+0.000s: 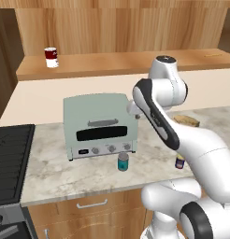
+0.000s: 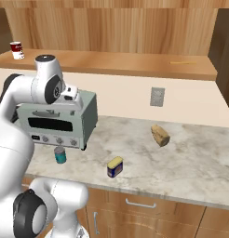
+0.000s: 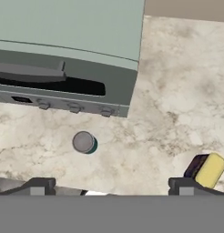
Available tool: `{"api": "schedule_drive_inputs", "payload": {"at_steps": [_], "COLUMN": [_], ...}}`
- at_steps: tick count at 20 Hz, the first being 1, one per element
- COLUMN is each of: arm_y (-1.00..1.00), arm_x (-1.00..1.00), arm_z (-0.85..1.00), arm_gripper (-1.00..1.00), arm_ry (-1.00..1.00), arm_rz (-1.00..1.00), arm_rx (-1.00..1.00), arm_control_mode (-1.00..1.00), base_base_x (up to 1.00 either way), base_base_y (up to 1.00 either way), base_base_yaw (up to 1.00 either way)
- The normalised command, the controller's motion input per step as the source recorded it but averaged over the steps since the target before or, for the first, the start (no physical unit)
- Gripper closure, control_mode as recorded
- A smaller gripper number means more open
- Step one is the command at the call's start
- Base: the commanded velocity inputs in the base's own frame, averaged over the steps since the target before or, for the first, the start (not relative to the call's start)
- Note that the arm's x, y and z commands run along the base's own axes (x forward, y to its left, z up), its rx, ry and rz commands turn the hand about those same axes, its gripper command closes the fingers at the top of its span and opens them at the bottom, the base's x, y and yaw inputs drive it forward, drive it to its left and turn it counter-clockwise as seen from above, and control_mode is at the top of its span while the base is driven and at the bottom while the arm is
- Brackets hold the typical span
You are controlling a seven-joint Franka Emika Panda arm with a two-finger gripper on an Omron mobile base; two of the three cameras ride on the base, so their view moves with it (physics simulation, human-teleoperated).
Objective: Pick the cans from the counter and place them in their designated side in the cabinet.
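A teal can [image 1: 123, 162] [image 2: 60, 155] [image 3: 84, 142] with a silvery top stands on the marbled counter [image 1: 56, 172] [image 2: 181, 158] just in front of the toaster oven. To its right stands the shorter dark blue can [image 1: 180, 162] [image 2: 114, 167] [image 3: 206, 169] with a yellow top. My gripper [image 3: 111, 186] hangs high above the counter and looks down between the two cans. Its fingers are wide apart and hold nothing. Above the counter's back runs the wooden cabinet shelf [image 1: 112, 63] [image 2: 111, 62].
A mint-green toaster oven [image 1: 100, 125] [image 2: 58, 118] [image 3: 63, 45] stands at the counter's back left. A red-and-white can [image 1: 51, 57] [image 2: 16, 50] is on the shelf's left end. A bread piece [image 1: 187, 121] [image 2: 160, 135] lies to the right. The black stove [image 1: 9, 158] borders the counter's left.
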Motion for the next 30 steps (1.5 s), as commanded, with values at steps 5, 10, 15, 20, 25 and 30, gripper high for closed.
{"api": "schedule_drive_inputs", "payload": {"at_steps": [5, 10, 15, 20, 25, 30], "arm_y": [0.18, 0.18, 0.04, 0.04, 0.09, 0.12], "arm_x": [0.00, 0.00, 0.00, -0.03, -0.01, 0.00], "arm_z": [-0.05, -0.04, -0.13, -0.21, -0.20, -0.12], "arm_gripper": [-1.00, -1.00, -1.00, -1.00, -1.00, -1.00], "arm_ry": [0.01, 0.00, 0.00, -0.02, -0.04, -0.01], "arm_rz": [0.00, 0.00, 0.00, 0.01, 0.02, 0.01], "arm_rx": [0.02, 0.04, 0.03, 0.00, 0.00, 0.02], "arm_control_mode": [-1.00, -1.00, -1.00, -1.00, -1.00, -1.00], "base_base_x": [0.00, 0.00, 0.00, 0.00, 0.00, 0.00], "base_base_y": [0.00, 0.00, 0.00, 0.00, 0.00, 0.00], "base_base_yaw": [0.00, 0.00, 0.00, 0.00, 0.00, 0.00]}}
